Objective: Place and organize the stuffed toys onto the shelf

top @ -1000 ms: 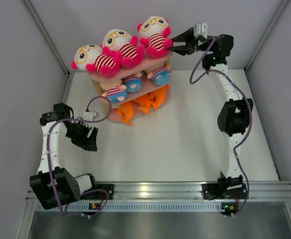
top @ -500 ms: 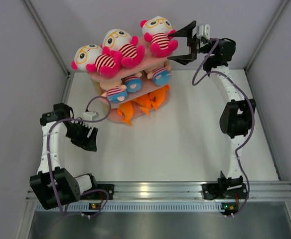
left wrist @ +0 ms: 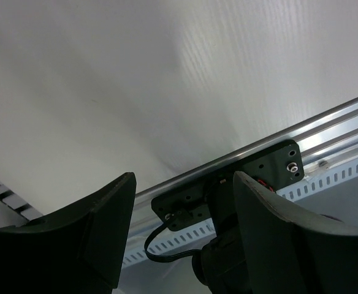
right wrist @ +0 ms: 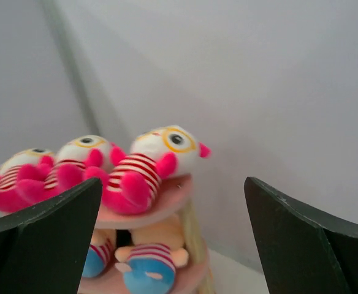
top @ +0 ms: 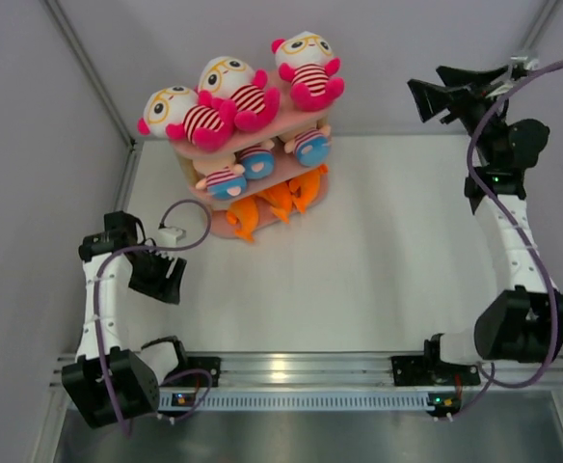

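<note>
Looks like the closing step: stuffed toys (top: 226, 85) ranged by kind on all three tiers of the shelf (top: 280, 123). Right jaws spread wide, empty, well apart from it; left jaws parted, empty, over the counter (top: 378, 260). Next: likely just park both arms

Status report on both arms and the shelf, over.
Left gripper open, empty, low at left. Right gripper open, empty, raised to the right of the shelf. Stuffed toys fill all three tiers. Nothing in the way.

Left arm (top: 96, 294), right arm (top: 519, 241): jaws wide.
</note>
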You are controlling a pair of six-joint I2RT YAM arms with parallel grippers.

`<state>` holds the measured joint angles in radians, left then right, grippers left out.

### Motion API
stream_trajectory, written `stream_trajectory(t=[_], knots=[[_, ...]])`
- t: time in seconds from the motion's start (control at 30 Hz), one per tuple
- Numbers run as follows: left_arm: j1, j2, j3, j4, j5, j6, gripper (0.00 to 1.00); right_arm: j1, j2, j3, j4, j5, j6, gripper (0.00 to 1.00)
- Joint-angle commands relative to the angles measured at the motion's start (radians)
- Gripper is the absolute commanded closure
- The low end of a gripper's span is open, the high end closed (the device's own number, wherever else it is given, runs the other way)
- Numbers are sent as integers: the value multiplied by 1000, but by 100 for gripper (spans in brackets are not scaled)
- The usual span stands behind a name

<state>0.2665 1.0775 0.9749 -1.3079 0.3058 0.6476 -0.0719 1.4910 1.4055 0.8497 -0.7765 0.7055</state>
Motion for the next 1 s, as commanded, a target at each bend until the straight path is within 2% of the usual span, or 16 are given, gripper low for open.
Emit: stream_trajectory(t=[0.0, 0.03, 0.07, 0.13, 0.2, 0.27, 0.4, 0.43, 0.47, 0.5, 0.63, 0.7, 0.77, 0.83, 0.97], knots=[[2, -28, -4, 56, -86, -63, 30, 15, -201, -202, -505, 473, -337, 1], [2, -45, -5, 58, -86, -68, 30, 15, -257, -217, -728, 573, -389, 1], [2, -53, -8, 62, -86, -69, 30, 17, -277, -227, -820, 755, -405, 1], [2, -79, -31, 96, -102, -92, 29, 15, -337, -298, -952, 889, -445, 1], [2, -97, -51, 136, -115, -133, 29, 15, -380, -426, -995, 995, -480, 0], [0, -114, -82, 203, -132, -164, 29, 15, -446, -529, -1029, 1019, -503, 0], [2, -117, -116, 324, -198, -268, 29, 15, -498, -614, -1147, 984, -506, 1], [0, -113, -119, 353, -217, -272, 25, 15, -511, -623, -1175, 973, -506, 1], [2, -113, -126, 377, -226, -275, 4, 15, -517, -640, -1193, 970, -499, 1], [2, -110, -131, 400, -238, -282, 2, 17, -521, -646, -1227, 968, -488, 1], [2, -102, -134, 537, -188, -292, 2, 17, -561, -663, -1249, 947, -390, 1], [2, -99, -136, 631, -169, -369, 2, 18, -580, -680, -1273, 970, -386, 1], [0, -97, -149, 677, -38, -407, 2, 18, -623, -723, -1270, 1014, -368, 1], [2, -97, -183, 732, 47, -387, 2, 20, -672, -755, -1226, 990, -379, 1], [-1, -122, -225, 811, -34, -434, 2, 23, -732, -789, -1210, 990, -391, 1]])
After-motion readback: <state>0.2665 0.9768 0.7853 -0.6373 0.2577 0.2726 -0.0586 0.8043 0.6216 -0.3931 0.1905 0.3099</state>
